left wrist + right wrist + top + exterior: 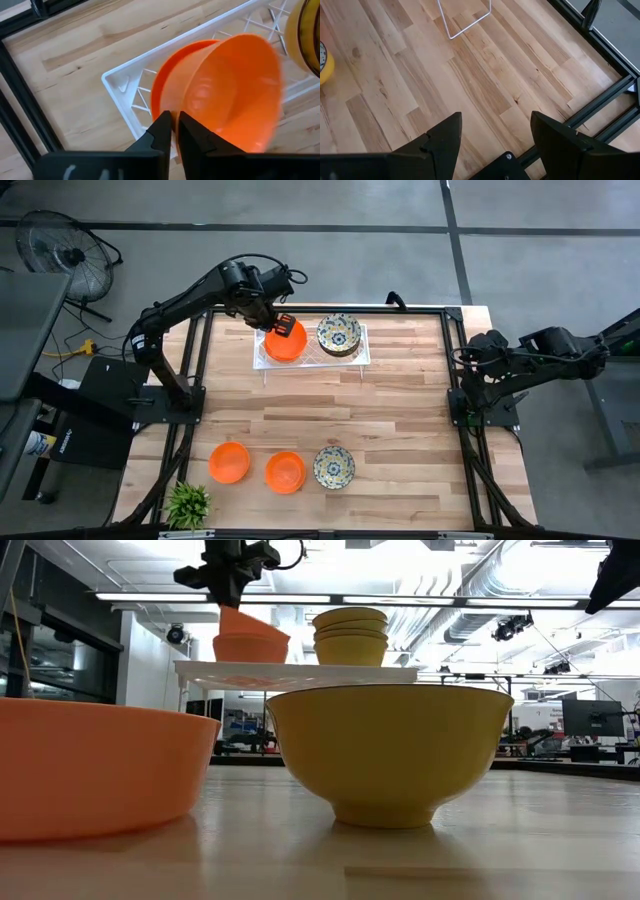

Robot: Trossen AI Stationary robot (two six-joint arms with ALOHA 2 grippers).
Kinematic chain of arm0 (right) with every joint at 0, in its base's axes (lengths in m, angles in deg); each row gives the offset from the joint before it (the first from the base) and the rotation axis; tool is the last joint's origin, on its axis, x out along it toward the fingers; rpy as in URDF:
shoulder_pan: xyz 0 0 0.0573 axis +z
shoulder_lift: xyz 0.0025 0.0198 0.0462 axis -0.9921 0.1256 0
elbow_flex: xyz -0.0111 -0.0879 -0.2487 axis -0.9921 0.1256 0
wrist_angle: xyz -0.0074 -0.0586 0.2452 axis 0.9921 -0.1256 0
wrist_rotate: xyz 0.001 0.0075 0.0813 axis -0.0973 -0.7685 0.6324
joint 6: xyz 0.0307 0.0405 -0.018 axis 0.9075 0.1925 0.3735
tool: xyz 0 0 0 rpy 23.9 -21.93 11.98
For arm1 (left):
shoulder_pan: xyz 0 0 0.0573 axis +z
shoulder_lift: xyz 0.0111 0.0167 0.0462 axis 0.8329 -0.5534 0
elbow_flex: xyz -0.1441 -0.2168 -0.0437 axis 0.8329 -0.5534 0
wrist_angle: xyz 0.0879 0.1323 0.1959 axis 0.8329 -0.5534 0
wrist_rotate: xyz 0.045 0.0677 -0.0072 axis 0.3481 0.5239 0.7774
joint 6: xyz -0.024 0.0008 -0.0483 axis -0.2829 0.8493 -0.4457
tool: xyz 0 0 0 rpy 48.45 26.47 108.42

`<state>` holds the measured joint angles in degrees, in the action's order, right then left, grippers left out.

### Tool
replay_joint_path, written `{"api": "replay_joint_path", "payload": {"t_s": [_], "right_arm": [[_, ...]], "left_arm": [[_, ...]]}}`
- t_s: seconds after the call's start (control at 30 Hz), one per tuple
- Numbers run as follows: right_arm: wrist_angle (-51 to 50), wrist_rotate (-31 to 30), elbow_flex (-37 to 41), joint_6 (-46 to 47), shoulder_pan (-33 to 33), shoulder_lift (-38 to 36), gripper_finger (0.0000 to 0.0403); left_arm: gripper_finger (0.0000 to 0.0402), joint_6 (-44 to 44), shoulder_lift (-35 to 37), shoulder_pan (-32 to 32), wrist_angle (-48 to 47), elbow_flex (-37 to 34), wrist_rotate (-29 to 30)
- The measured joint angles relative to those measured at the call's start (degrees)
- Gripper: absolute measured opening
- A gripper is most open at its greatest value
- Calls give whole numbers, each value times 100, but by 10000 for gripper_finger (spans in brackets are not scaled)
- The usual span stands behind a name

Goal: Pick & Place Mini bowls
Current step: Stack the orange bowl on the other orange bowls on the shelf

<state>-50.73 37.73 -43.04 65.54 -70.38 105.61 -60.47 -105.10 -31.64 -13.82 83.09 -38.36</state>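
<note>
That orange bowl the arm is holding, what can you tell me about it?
The orange bowl is plain, glossy and round, plastic by the look. The left gripper pinches its rim between shut fingers, tilting it over the orange bowl already on the white lattice tray, beside the patterned stack.

A glossy orange-red mini bowl (95,765) was cut off by the low view's left edge; the yellow bowl stack (307,37) ran off the left wrist view's edge.
</note>
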Motion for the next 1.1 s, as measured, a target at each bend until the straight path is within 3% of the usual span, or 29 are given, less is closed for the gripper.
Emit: {"api": "replay_joint_path", "payload": {"t_s": [0.17, 0.57, 1.1], "right_arm": [[-1, 6, 0, 0, -2, 2, 224], [-1, 131, 0, -4, -1, 1, 224], [3, 126, 0, 105, -2, 0, 224]], "left_arm": [[57, 123, 0, 0, 0, 0, -2], [180, 377, 0, 0, -1, 2, -100], [176, 897, -138, -2, 6, 4, -54]]}}
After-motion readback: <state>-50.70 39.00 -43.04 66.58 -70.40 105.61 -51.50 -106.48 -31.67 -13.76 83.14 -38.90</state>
